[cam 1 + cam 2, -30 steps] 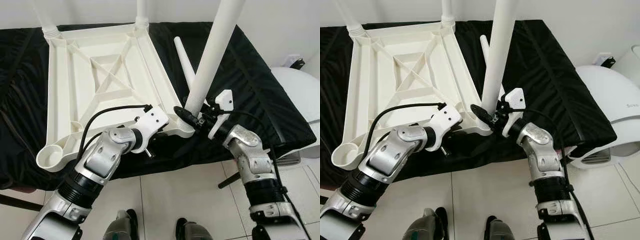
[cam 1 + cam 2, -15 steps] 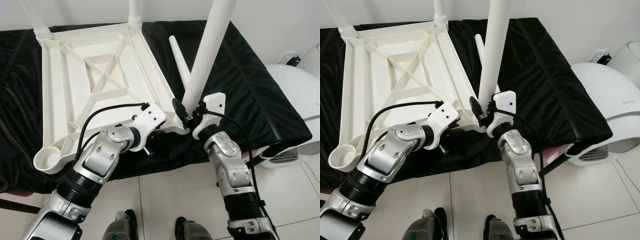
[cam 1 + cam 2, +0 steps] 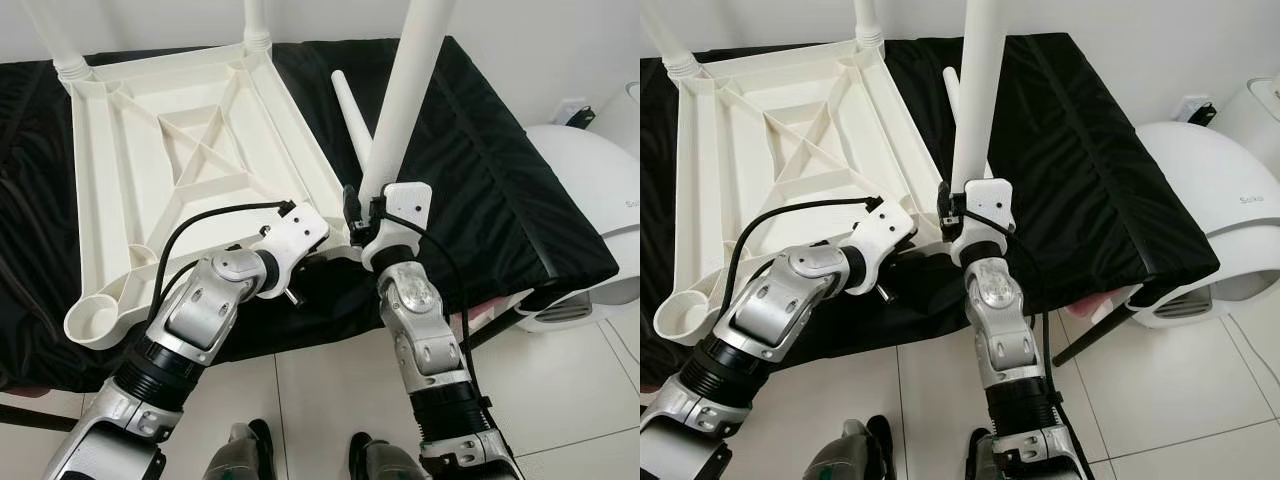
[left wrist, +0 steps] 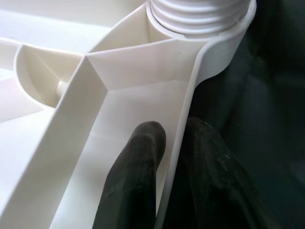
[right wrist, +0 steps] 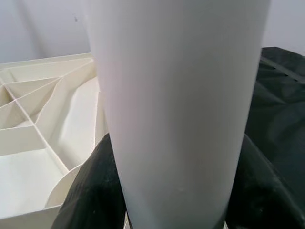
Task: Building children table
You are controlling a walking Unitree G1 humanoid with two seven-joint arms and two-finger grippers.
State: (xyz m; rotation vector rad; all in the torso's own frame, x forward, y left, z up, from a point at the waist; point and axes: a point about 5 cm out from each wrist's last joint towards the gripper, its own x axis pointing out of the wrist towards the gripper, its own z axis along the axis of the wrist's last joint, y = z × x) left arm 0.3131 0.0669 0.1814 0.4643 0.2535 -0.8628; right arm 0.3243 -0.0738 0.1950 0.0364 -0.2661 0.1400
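Where the white tabletop lies upside down on the black-draped counter, its two far legs run out of frame. Hidden under its wrist in the head views, the left gripper pinches the top's rim near a threaded socket. Closed around a leg, the right gripper holds it upright at the near corner; a spare leg lies behind
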